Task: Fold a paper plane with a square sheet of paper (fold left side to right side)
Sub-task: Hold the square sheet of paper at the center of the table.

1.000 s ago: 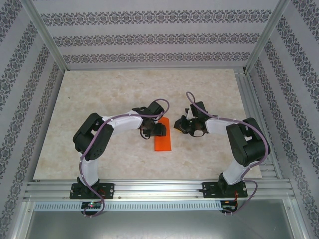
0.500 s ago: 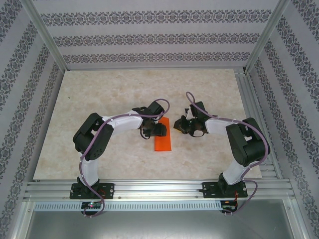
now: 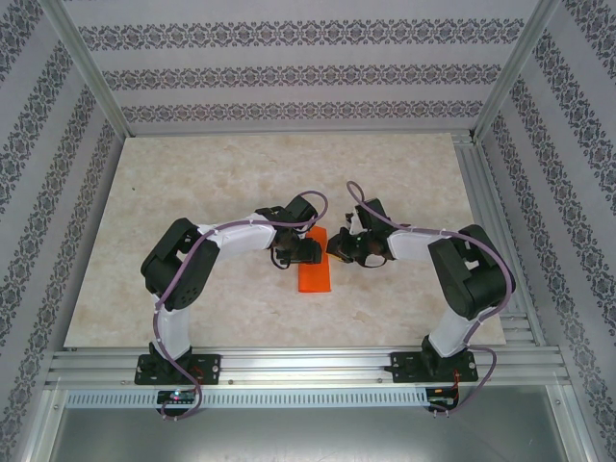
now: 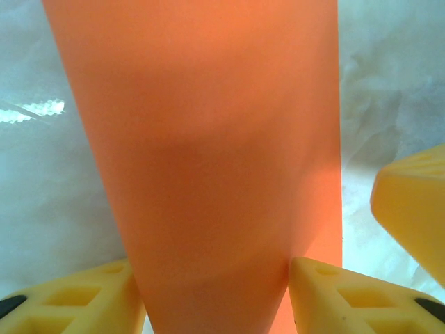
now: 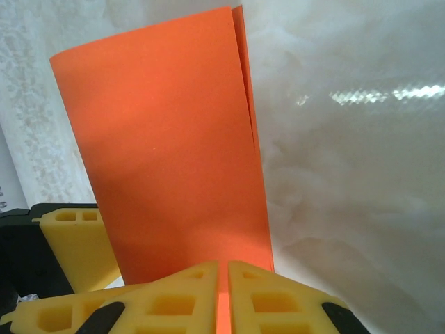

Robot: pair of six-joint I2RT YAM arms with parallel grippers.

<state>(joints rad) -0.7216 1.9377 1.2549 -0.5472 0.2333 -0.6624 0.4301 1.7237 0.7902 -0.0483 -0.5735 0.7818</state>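
The square sheet of paper [image 3: 315, 271] is plain bright orange. The worktop [image 3: 192, 173] is pale cream with faint marbling. The fingers [image 5: 167, 300] are yellow with black inserts. White walls [image 3: 289, 58] carry bands of grey floral pattern; the arms [image 3: 175, 269] are black and white, their cables [image 3: 231, 226] purple

Looking along the paper [image 4: 208, 139], running from the top edge down between the left gripper's [image 4: 215, 303] two yellow fingers [image 4: 69, 299], jaws standing apart. Showing pale marble table [image 4: 42, 174] on both sides; intruding at right, a third finger [image 4: 410, 209].
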